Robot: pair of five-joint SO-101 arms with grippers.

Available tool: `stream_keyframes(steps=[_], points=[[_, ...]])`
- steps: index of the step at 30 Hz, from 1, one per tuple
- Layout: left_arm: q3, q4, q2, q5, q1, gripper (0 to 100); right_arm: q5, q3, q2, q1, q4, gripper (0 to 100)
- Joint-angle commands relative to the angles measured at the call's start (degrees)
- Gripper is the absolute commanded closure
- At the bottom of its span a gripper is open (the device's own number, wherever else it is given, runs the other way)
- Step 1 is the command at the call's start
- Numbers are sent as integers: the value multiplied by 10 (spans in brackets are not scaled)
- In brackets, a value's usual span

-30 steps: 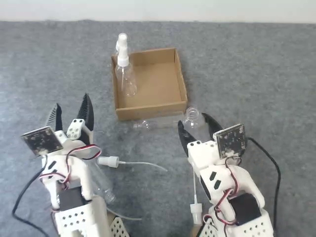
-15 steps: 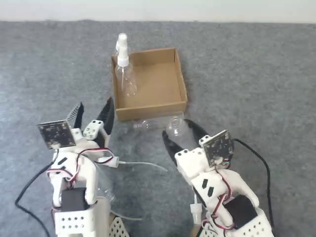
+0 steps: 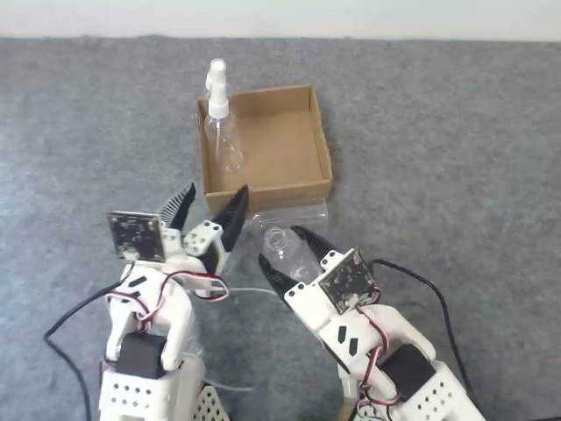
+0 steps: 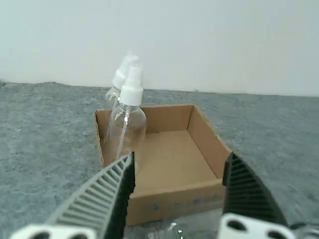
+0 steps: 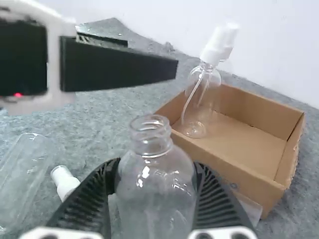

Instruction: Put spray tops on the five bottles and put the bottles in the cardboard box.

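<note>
Pinching an uncapped bottle (image 5: 155, 184) between its two black fingers, the right gripper (image 3: 282, 248) is holding it low in the middle of the high view. The bottle's open neck is pointing away from the arm. In the right wrist view the fingers are pressing on both sides of the clear body. A loose spray top (image 5: 65, 181) and another clear bottle (image 5: 20, 169) are lying on the grey carpet (image 3: 438, 132) in the lower left of that frame.

Left of centre in the high view, the left gripper (image 3: 215, 195) is hanging just in front of the cardboard box (image 3: 323, 140). Its ridged fingers are spread wide apart, and in the left wrist view they are framing the box.

A clear plastic item (image 3: 302, 212), too faint to identify, is lying just before the box's near wall.

The box is sitting open in the upper middle of the high view. A capped bottle (image 3: 223, 140) is standing upright inside it by the left wall. A second capped bottle (image 3: 216, 72) is standing just behind the first, at the box's far left corner. Whether it is inside the box or just outside is not clear.
</note>
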Motion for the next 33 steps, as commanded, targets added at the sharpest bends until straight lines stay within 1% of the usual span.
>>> stream_keyframes(steps=[1, 3, 6, 22, 25, 30, 33], points=[[-30, 28, -7, -44, 38, 731, 9, -9, -12, -7, -17, 983], [-30, 43, -7, -63, 56, 731, 9, -9, -12, -7, -17, 983], [-30, 56, -7, -71, 72, 731, 9, -8, -12, -7, -17, 983], [-35, 57, -7, -72, 77, 731, 10, -8, -12, -6, -15, 985], [-35, 58, -7, -76, 98, 731, 10, -8, -12, -6, -15, 985], [-40, 84, -7, -106, 134, 731, 11, -8, -12, -6, -14, 985], [-40, 81, -7, -105, 132, 732, 11, -8, -12, -6, -14, 985]])
